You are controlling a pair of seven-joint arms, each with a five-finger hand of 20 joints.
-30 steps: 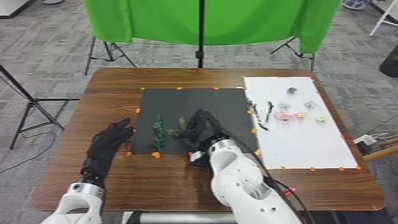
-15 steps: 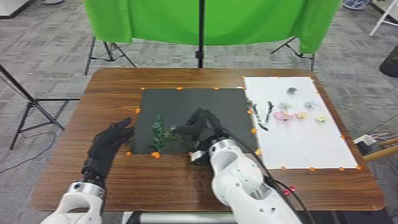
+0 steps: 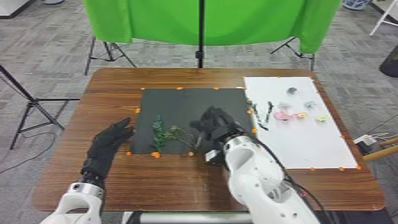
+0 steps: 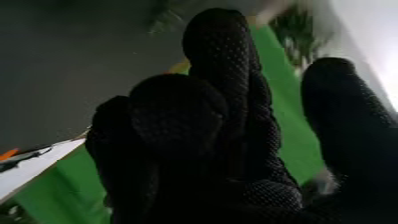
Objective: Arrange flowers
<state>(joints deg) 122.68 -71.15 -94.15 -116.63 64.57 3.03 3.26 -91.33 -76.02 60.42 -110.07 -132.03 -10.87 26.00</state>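
The left hand (image 3: 113, 136) rests with relaxed fingers, likely kept aside to leave room. The right hand (image 3: 216, 125) is nearly closed and empty, its fingers curled, and the thin stem (image 3: 184, 135), just left of it, lies free. Farther left of that hand, the leafy stem (image 3: 159, 133) lies roughly upright on the dark mat (image 3: 182, 100), probably as a backbone. To its right, the white sheet (image 3: 311, 145) seems to hold the spares: two dark sprigs (image 3: 267, 112), one pink flower (image 3: 282, 116), two yellowish blooms (image 3: 322, 119), three greyish pieces (image 3: 291, 91).
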